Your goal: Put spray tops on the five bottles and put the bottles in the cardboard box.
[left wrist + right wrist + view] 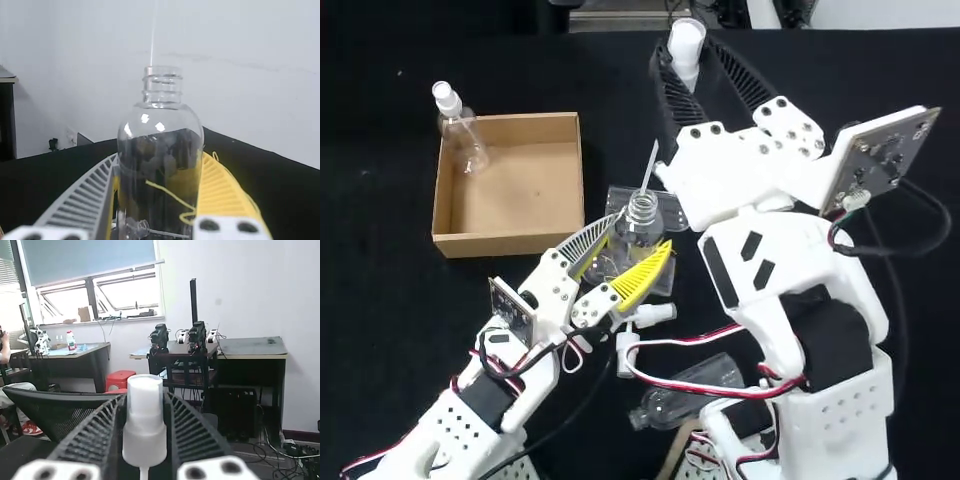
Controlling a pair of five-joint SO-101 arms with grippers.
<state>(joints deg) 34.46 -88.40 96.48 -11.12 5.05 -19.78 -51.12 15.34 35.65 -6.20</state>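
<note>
My left gripper (642,234), with one grey and one yellow finger, is shut on an upright clear bottle (642,211) (160,145) whose neck is uncapped. High above it my right gripper (688,52) (144,407), with black fingers, is shut on a white spray top (686,38) (144,425). Its thin dip tube (649,165) (152,30) hangs down to the bottle's mouth. The cardboard box (455,215) stands to the left, with a capped bottle inside. This bottle (460,128) leans at the box's far left corner.
An uncapped clear bottle (692,392) lies on the black table by the right arm's base. Loose white spray tops (650,315) lie beside the left gripper. Clear bottles lie under the held bottle.
</note>
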